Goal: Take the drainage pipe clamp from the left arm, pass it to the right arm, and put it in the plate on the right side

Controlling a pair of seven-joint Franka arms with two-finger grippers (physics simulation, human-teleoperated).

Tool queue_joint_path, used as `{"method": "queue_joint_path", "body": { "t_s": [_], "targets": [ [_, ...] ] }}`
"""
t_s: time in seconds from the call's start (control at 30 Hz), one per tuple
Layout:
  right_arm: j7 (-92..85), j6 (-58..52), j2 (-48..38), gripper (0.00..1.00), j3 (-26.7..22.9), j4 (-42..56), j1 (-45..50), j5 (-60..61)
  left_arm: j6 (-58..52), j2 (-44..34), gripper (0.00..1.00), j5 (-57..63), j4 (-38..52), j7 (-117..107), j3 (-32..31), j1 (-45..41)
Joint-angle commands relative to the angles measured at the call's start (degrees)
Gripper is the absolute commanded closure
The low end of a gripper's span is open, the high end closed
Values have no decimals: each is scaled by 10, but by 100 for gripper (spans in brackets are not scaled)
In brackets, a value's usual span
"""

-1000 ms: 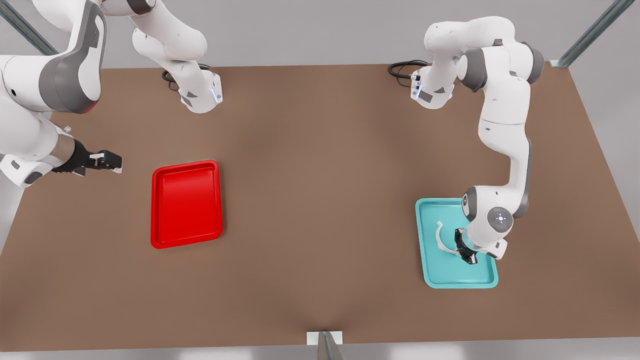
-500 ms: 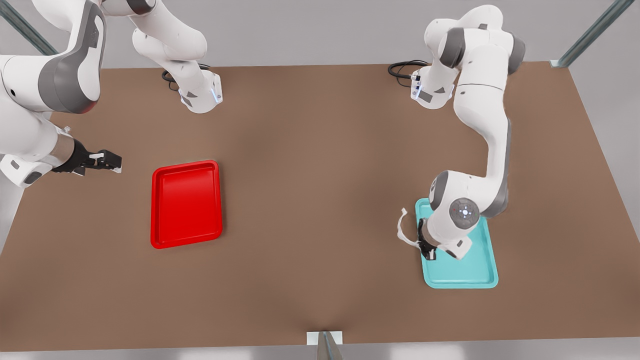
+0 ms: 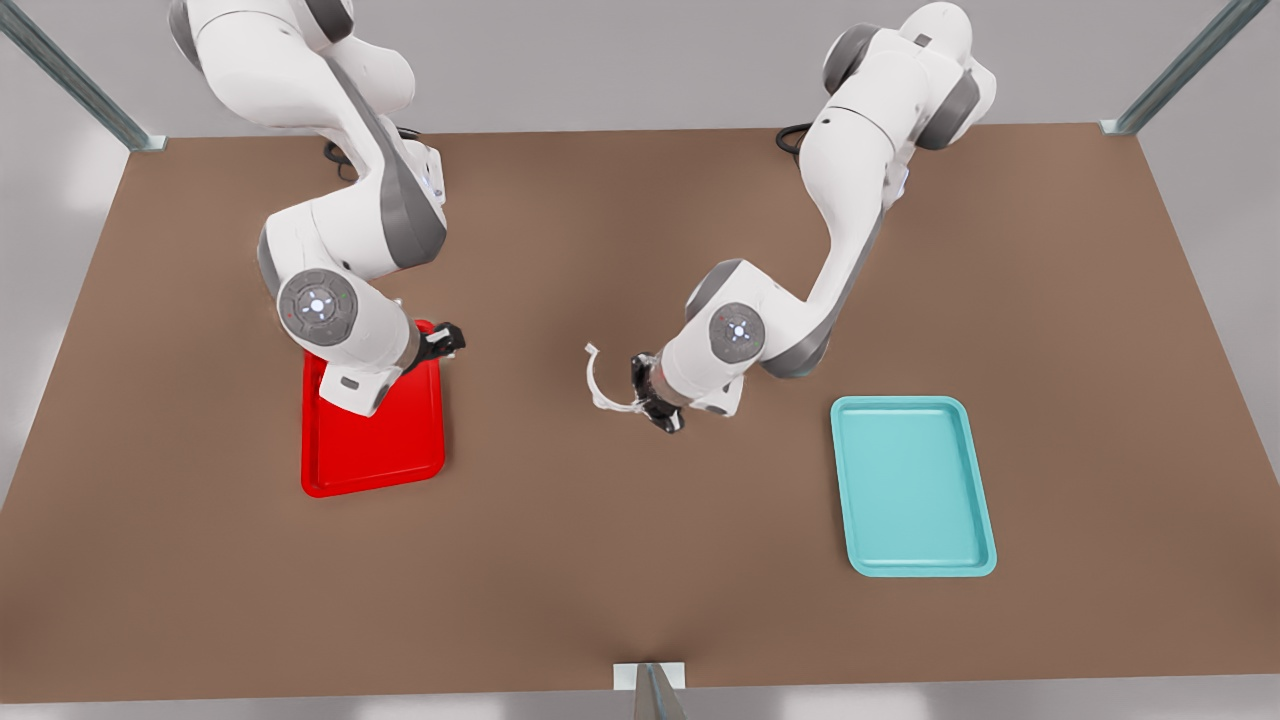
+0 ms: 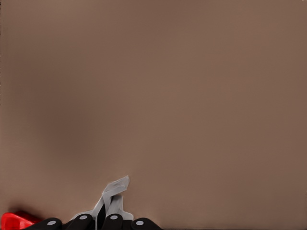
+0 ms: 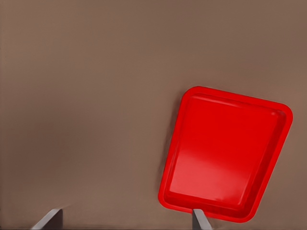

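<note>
The white C-shaped drainage pipe clamp (image 3: 598, 380) hangs above the bare table near its middle. My left gripper (image 3: 655, 402), on the arm at the front view's right, is shut on one end of it. In the left wrist view the clamp (image 4: 114, 194) sticks out from between the black fingers (image 4: 81, 222). My right gripper (image 3: 445, 343) hovers at the far corner of the red plate (image 3: 375, 440), well apart from the clamp. Its fingers (image 5: 52, 218) stand wide apart and open over the table, with the red plate (image 5: 225, 153) beneath and nothing in it.
A teal tray (image 3: 912, 485) with nothing in it lies at the front view's right. Metal frame posts (image 3: 70, 75) stand at the table's far corners. A small white bracket (image 3: 648, 675) sits at the near edge.
The left gripper lifted the clamp out of the teal tray and carried it toward the table's middle. The right arm swung in from the table's edge to the red plate's far corner.
</note>
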Motion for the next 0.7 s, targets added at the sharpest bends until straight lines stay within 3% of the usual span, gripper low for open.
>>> {"method": "queue_joint_path", "body": {
  "t_s": [0.0, 0.4, 0.67],
  "targets": [
    [338, 31, -1, 0, 23, -12, 1, -1, 73, 4, 79, -1, 0, -505, -2, -11],
    [382, 206, 40, 0, 27, -20, 57, -2, 92, 20, 79, -1, 0, -447, -9, -27],
    [382, 235, 64, 0, 28, -25, 101, -2, 94, 22, 79, -1, 0, -447, -10, -27]
  ]
}}
